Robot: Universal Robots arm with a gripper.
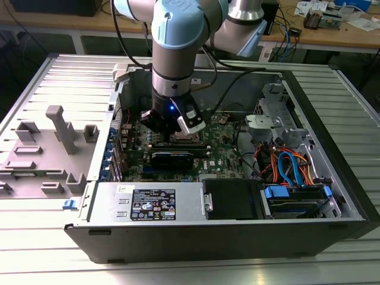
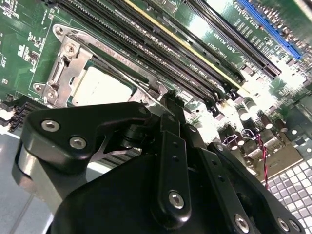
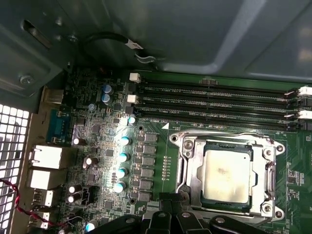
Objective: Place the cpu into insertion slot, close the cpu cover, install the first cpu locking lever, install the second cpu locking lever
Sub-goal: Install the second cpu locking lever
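dull silver cpu [image 3: 226, 175] sits under the closed cpu cover [image 3: 187, 168] (levers apparently pending), so the gripper [image 3: 170, 202], fingers pinched together empty, should press squarely.

**Silver tubes, blue caps, black linkage**

The arm [image 1: 172, 53] is built of silver-grey metal tubes with pale blue rounded joint caps. A black cable [image 1: 122, 41] runs down beside it. At the wrist, a small blue light [image 1: 171, 107] glows on a dark ring, and a white-and-black block [image 1: 191, 120] is fixed to its side. Below sits the gripper [image 1: 159, 123], all black. In the second wrist view its body [image 2: 146, 195] is matte black, made of flat, rounded link plates pinned with shiny silver screws [image 2: 176, 199], and a grey metal cylinder [image 2: 34, 170] sits at one side.
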